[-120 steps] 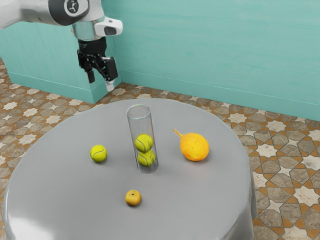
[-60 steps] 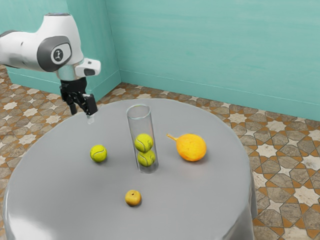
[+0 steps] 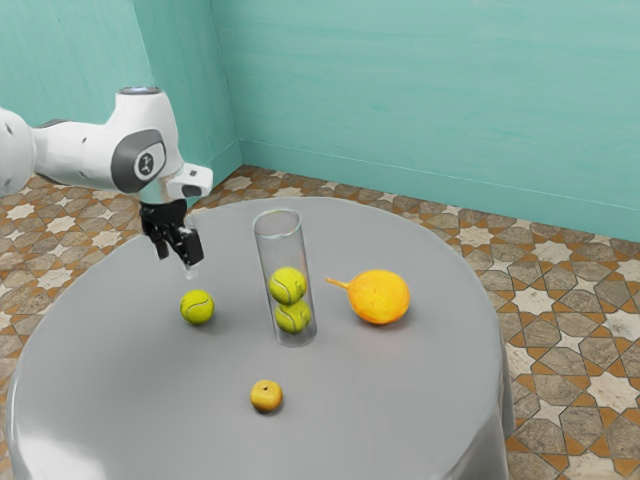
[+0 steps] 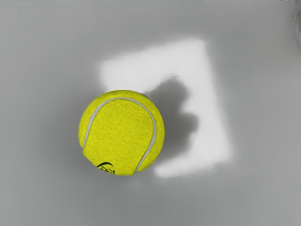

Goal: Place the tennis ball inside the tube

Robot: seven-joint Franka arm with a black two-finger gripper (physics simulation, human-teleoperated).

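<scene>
Gripper (image 3: 178, 258), fingers (image 3: 194, 246) spread, near but not touching tennis ball (image 3: 197, 307)

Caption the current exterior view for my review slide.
Open gripper hovering above a loose tennis ball, two more balls stacked inside a clear tube on the grey table.

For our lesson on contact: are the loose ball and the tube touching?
Apart: the exterior view shows bare table between the ball and the tube.
</scene>
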